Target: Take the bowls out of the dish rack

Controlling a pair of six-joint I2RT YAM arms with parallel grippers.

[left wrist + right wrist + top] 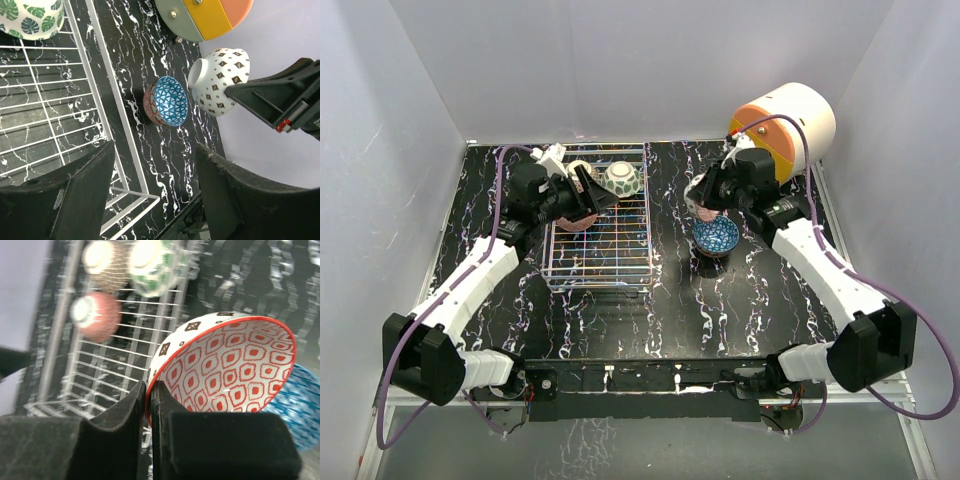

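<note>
The silver wire dish rack (602, 250) lies left of centre. In it a green-leaf bowl (622, 178), a beige bowl (578, 168) and a pink bowl (574, 219) sit upside down at the far end. My left gripper (592, 194) hovers open and empty over the pink bowl. My right gripper (150, 390) is shut on the rim of a white bowl with red pattern inside (225, 370), held in the air right of the rack, above a blue bowl (716, 236) that stands on the table. The left wrist view shows the held bowl (220, 80) and the blue bowl (167, 100).
A large white-and-orange cylindrical unit (785, 125) stands at the back right, close behind my right arm. White walls enclose the black marbled table (720, 310) on three sides. The near half of the rack holds no bowls.
</note>
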